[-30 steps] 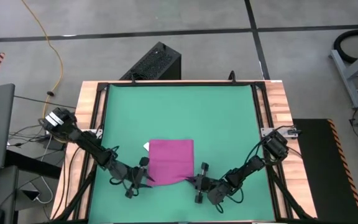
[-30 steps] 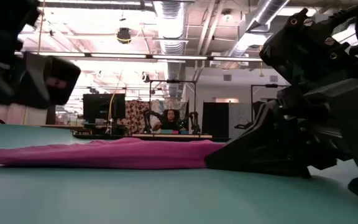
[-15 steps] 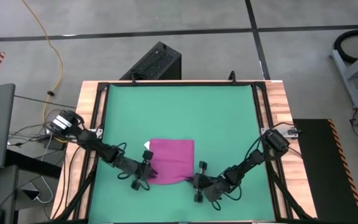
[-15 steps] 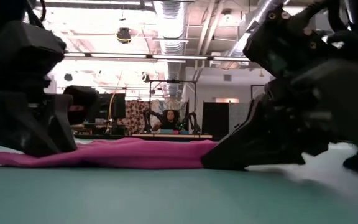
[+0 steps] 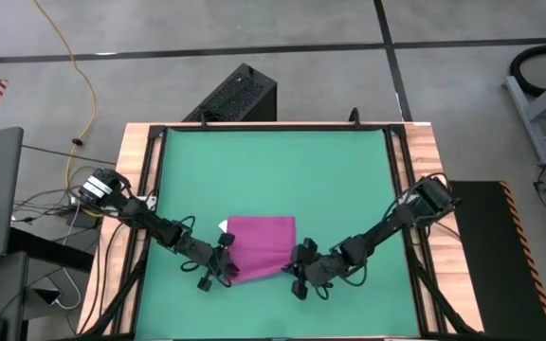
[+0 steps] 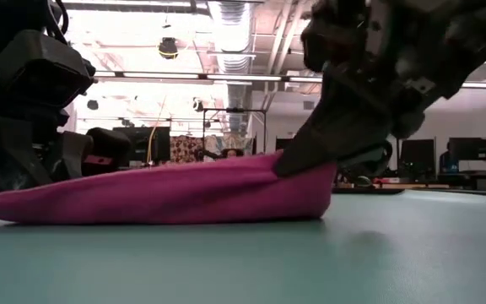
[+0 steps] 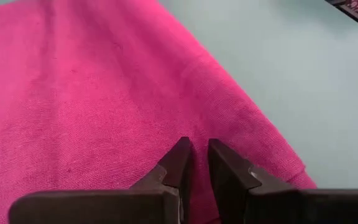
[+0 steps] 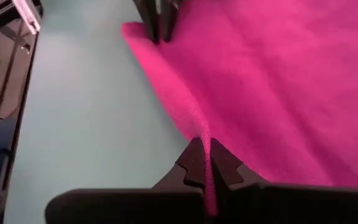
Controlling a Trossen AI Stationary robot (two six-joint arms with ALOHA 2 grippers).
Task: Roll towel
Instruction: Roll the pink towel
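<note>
Magenta towel point(image 5: 259, 246) sits on the green mat point(image 5: 273, 170), toward the near edge and roughly centered between the two arms, with its little white tag point(image 5: 223, 224) poking out at the far left corner. Right gripper point(image 5: 295, 268) is pinched tight on the near right corner, and in the low view that corner is lifted off the mat while the rest slopes down flat. Left gripper point(image 5: 224, 268) is down at the near left corner with its fingers point(image 7: 178, 163) almost together on the cloth, a thin gap between them, so it looks like it's nipping the fabric there.
</note>
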